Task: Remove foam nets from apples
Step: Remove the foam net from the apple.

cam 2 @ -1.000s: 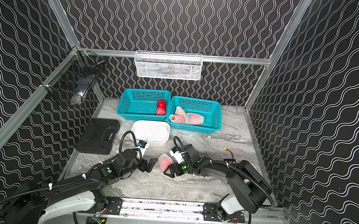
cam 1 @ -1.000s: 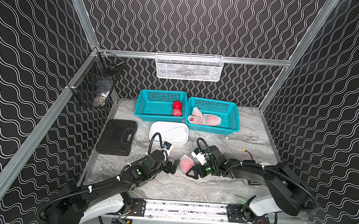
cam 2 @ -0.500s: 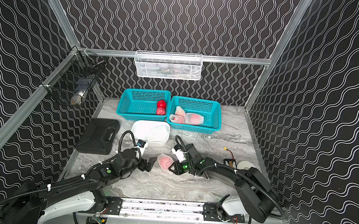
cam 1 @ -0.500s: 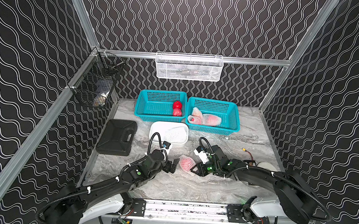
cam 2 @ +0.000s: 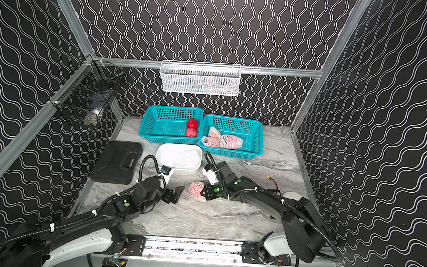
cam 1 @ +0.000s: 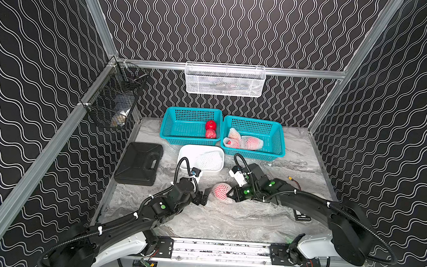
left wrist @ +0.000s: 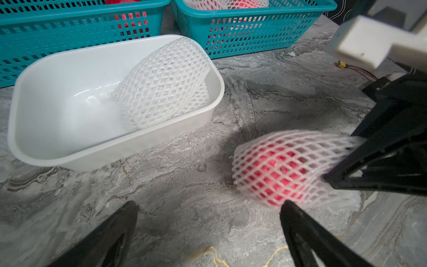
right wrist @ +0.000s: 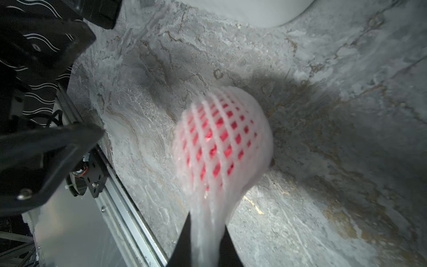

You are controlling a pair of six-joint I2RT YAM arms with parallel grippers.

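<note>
Right gripper (right wrist: 206, 223) closed, pinching the stretched loose end of a foam net (left wrist: 254, 148); the net runs taut from the jaws to the apple (right wrist: 215, 143) inside it. Apple red, seen through the diamond holes. Net white, drawn to a narrow neck at the grip, blurred in the right wrist view. Netted apple sits low over the marble table (cam 1: 227, 221), between the two grippers and in front of the white tub (left wrist: 30, 76); cannot tell whether it rests on the surface or is just lifted. Left gripper (left wrist: 209, 203) wide open, holding nothing, one finger (left wrist: 298, 222) just beside the net. In the left wrist view the right gripper's black fingers hide the pinched end of the net. Tub holds one empty net (left wrist: 161, 85), leaning on its wall. Behind the tub, two teal baskets side by side: one (cam 1: 172, 126) with two bare apples (cam 1: 210, 125), the other (cam 1: 272, 142) with netted apples (cam 1: 242, 142). Black case (cam 1: 139, 162) lies apart, on the left arm's side. Thin cable with yellow plug (cam 1: 291, 179) lies beside the right arm.
</note>
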